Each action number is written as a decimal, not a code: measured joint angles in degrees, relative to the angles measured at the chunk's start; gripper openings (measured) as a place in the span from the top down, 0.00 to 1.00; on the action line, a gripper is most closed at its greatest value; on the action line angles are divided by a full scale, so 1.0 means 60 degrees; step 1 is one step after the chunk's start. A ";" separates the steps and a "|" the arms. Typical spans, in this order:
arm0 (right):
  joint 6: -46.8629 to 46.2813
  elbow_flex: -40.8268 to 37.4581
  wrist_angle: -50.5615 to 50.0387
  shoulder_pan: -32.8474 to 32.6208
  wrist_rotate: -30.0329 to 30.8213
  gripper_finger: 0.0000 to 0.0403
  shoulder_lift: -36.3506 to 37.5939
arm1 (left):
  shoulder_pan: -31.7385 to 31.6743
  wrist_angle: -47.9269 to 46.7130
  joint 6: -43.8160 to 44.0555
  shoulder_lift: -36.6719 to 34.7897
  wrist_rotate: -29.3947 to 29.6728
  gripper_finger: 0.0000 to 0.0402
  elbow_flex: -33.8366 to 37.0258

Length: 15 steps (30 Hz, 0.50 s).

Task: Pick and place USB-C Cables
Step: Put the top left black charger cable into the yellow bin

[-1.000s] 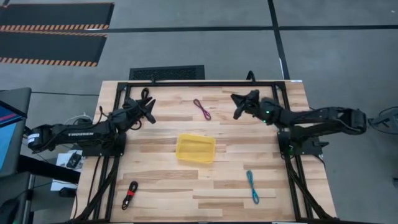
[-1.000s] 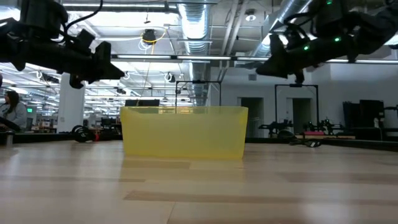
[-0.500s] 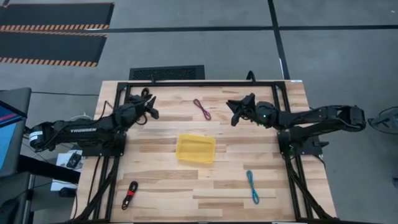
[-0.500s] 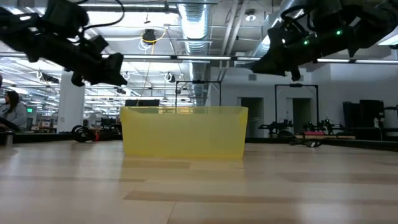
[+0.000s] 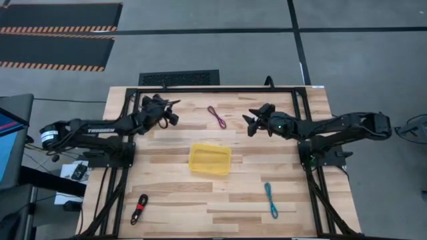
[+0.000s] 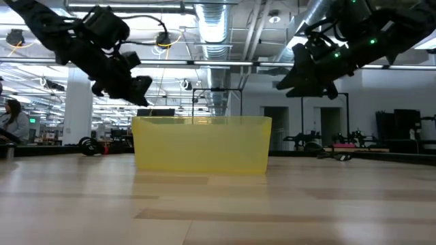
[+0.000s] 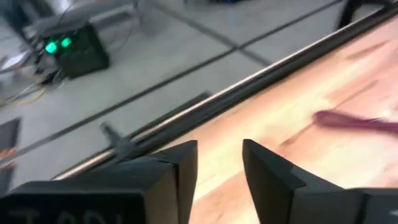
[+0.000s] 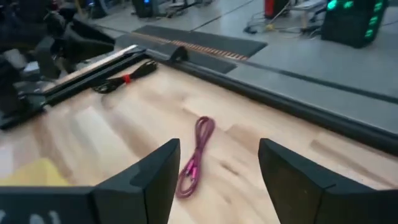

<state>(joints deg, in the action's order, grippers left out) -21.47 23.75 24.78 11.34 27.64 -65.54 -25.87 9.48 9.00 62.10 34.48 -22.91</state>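
A maroon USB-C cable (image 5: 216, 116) lies flat on the wood near the table's far edge, between my two grippers; it also shows in the right wrist view (image 8: 194, 158) and the left wrist view (image 7: 354, 121). My left gripper (image 5: 175, 115) hovers to its left, open, nothing between the fingers (image 7: 219, 149). My right gripper (image 5: 247, 124) hovers to its right, open wide and pointing at the cable (image 8: 217, 149). The yellow tray (image 5: 200, 148) stands at mid-table. A teal cable (image 5: 270, 200) and a black-and-red cable (image 5: 139, 209) lie toward the near edge.
Another black-and-red cable (image 8: 127, 78) lies at the far left corner beside the black table frame (image 5: 220, 89). In the low view the tray (image 6: 201, 143) stands between the two raised arms. Bare wood surrounds the tray.
My left gripper has swung toward the table's right and far edge, toward the maroon cable, turning as it went. My right gripper has shifted a little toward the table's left and near edge and has opened wider. No cable has moved.
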 joint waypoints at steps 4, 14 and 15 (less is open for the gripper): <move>-0.0164 0.0004 0.1060 0.0009 0.0475 0.39 -0.0426 | -0.0800 -0.1059 0.0274 0.0259 -0.0002 0.55 -0.0313; 0.0636 0.0000 0.4257 0.0301 0.0693 0.39 -0.2018 | -0.2359 -0.1687 0.0926 0.0704 -0.0694 0.33 -0.0727; 0.0634 0.0009 0.4536 0.0374 0.0689 0.39 -0.2131 | -0.2471 -0.1774 0.1008 0.0742 -0.0678 0.33 -0.0762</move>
<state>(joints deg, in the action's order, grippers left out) -17.67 23.80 51.99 13.59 31.77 -78.33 -40.70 -1.17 15.05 66.55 30.41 -27.49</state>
